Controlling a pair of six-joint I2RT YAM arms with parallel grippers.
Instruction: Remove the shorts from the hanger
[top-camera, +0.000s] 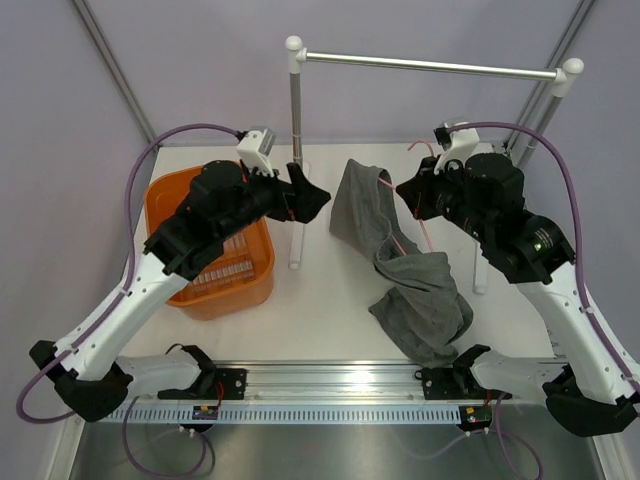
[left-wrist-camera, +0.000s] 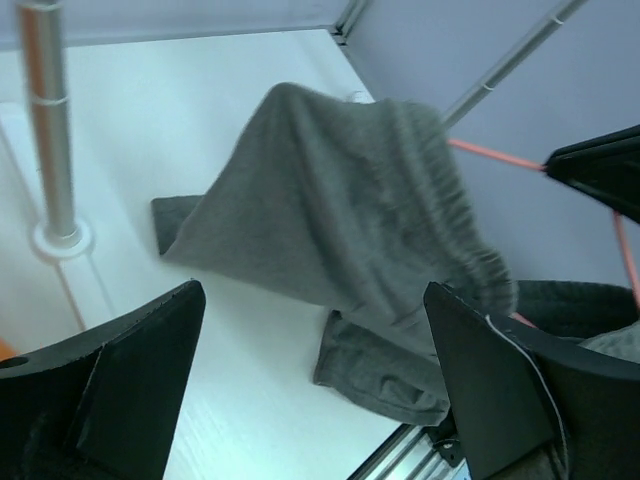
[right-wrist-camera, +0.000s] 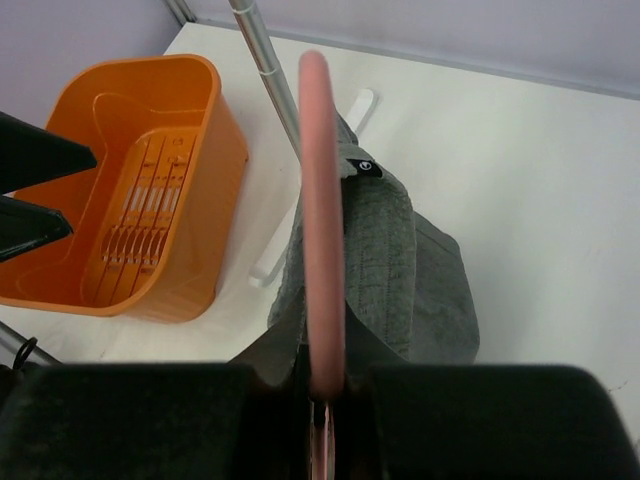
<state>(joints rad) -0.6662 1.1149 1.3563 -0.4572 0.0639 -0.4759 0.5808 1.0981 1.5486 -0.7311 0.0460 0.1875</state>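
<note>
The dark grey shorts (top-camera: 372, 215) hang limp over the pink hanger (right-wrist-camera: 322, 200), their lower end heaped on the bench (top-camera: 330, 300). The right end effector (right-wrist-camera: 322, 385) clamps the hanger. The left end effector (top-camera: 318, 195) gapes beside the cloth, with the rail upright (top-camera: 296, 150) and orange basket (top-camera: 160, 195) nearby.

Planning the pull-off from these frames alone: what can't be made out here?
Right wrist view: the hanger is a blurred close-up bar; its overall shape cannot be read.
Top view: the shorts cover most of the hanger, hiding how they hang on it.
Left wrist view: a dark gripper finger covers part of the shorts.
</note>
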